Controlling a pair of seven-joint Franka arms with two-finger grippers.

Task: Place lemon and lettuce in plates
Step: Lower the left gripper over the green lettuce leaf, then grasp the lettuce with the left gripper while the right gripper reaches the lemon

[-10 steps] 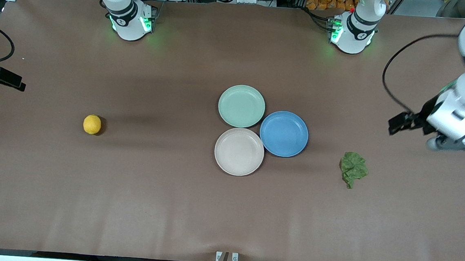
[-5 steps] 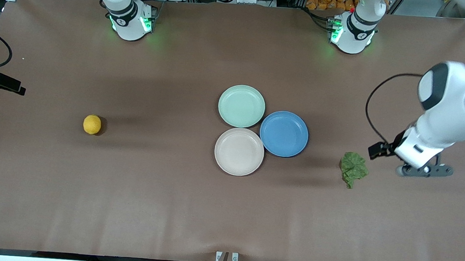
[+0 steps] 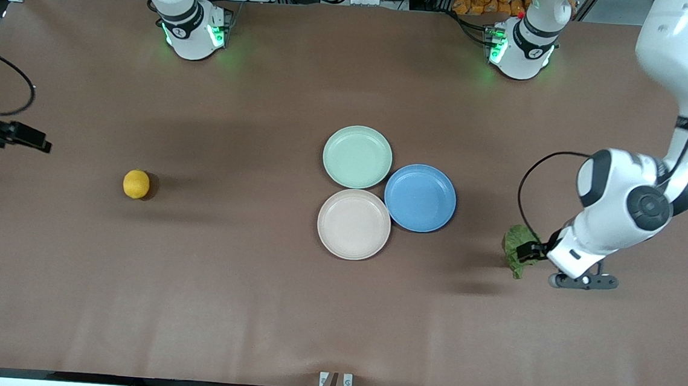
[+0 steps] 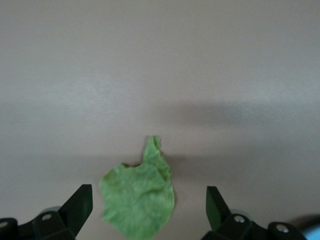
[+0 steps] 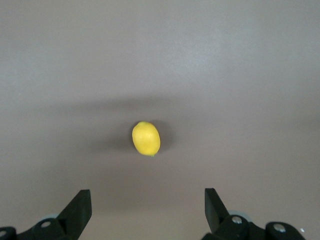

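The thin, dark green wrinkly lettuce leaf (image 3: 519, 246) lies flat on the brown table (image 3: 251, 307), at about three o'clock from the cluster of plates, toward the left arm's end. The left gripper (image 4: 148, 202) hangs over it with its fingers spread wide and empty; in the left wrist view the leaf sits between them, nearer one finger. The leaf looks light, limp and easily torn, so a pinch across its crumpled, raised middle should serve better than one on the narrow stem tip, and the fingertips will likely have to come right down to the table.

The small round yellow lemon (image 3: 136, 184) with dimpled skin rests alone at roughly nine o'clock from the plates, well apart from them. The right gripper (image 5: 148, 202) is also spread open and empty, up in the air near the lemon. The lemon seems firm and apt to roll, so closing across its widest part looks safest.

The pale mint green plate (image 3: 357, 156), the beige-cream plate (image 3: 354, 224) and the blue plate (image 3: 420, 198) sit together, all bare.
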